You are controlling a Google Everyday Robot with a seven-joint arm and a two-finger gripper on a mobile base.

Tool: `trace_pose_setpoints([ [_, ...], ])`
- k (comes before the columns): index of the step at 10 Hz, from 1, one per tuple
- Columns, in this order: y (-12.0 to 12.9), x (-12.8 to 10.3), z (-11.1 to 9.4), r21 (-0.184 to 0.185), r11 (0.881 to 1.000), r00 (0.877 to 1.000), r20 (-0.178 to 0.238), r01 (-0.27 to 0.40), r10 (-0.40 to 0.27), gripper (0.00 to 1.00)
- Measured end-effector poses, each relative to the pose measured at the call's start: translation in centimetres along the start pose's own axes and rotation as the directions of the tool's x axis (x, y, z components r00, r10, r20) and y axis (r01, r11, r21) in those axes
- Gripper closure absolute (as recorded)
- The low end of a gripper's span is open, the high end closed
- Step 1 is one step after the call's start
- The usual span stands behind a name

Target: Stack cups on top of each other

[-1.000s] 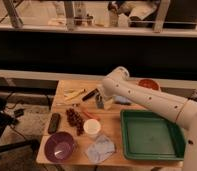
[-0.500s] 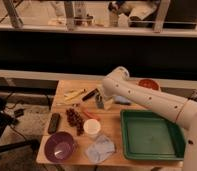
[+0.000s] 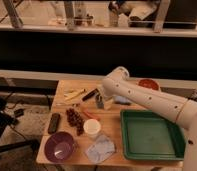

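Counting from the left across the wooden table (image 3: 112,117): one purple bowl (image 3: 59,147), one dark flat bar (image 3: 54,122), one clump of dark red bits (image 3: 74,119), one pale cup (image 3: 92,128), one pale blue crumpled-looking thing (image 3: 101,148), one green tray (image 3: 152,135), one orange-red bowl (image 3: 148,84). So two bowls, one tray, and only one cup clearly made out.

Purple bowl well left of the green tray, at the table's front left corner. Dark bar and red clump behind it, also left of the tray.

Pale cup: small, whitish, upright, open mouth up, plain sides. Near the tray's left side but apart from it, with the crumpled blue thing just in front of it.

Gripper (image 3: 100,103) down low over the table, behind the pale cup and just off the tray's back left corner, hanging from the white arm (image 3: 142,97). Can't tell if spread or pinched.

Orange-red bowl behind the tray, partly hidden by the arm.
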Motion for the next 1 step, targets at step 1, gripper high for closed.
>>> trace_pose_setpoints([
  [1, 0.0, 0.0, 0.0, 0.0, 1.0, 1.0, 0.0, 0.0, 0.0, 0.2],
])
